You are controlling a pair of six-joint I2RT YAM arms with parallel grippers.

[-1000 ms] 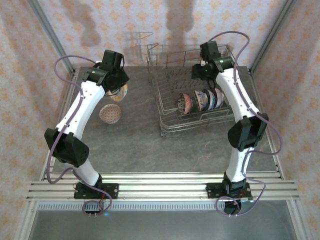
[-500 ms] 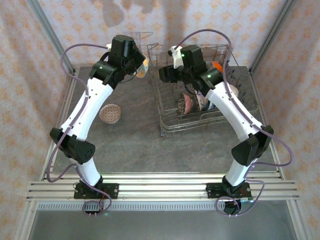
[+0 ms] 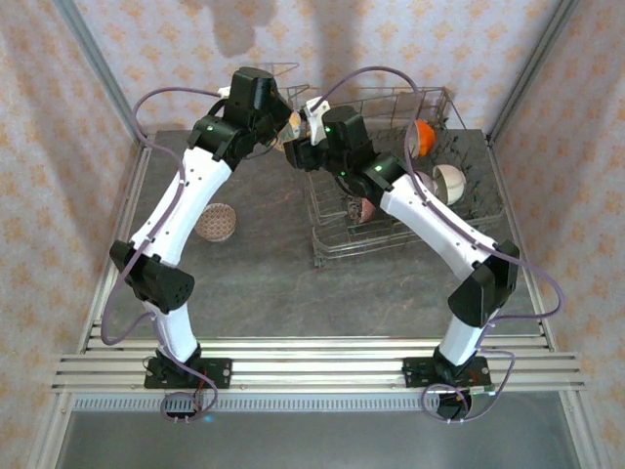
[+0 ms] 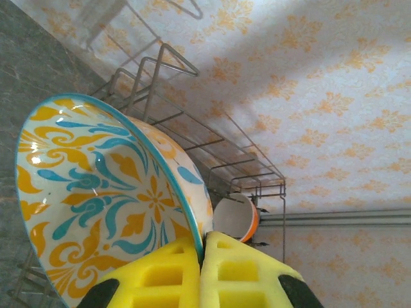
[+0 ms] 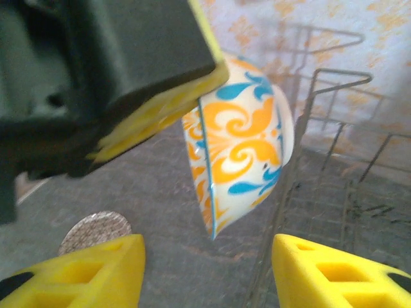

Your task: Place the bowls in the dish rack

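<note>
Pink wallpaper with orange floral motifs closes in a dark grey, stone-look tabletop [image 3: 264,283]. In the overhead view, the large dish rack of thin grey wire [image 3: 337,249] takes up the upper centre and right. Both arms reach toward its upper left corner and meet there.

The left gripper [image 4: 201,256] has its yellow pads pinched together on the rim of a round ceramic bowl glazed white with orange and turquoise scrolls [image 4: 109,192]. This scroll-patterned bowl is clear of the table and tipped on edge, just beside the rack's outer wires. In the right wrist view it hangs in the middle of the frame, with the rack's wall to its right.

The right gripper [image 5: 209,269] faces the held bowl with its two yellow fingers [image 5: 83,273] spread well apart. Nothing is between them, and the bowl sits beyond the gap, untouched.

A bright orange bowl [image 3: 421,134] stands on edge at the rack's upper right corner, and below it a plain cream bowl [image 3: 450,182] sits at the rack's right side. A pinkish bowl [image 3: 366,207] shows partly under the right arm, among the tines. A brown speckled bowl [image 3: 215,222] rests on the tabletop at centre left, well apart from the rack.
</note>
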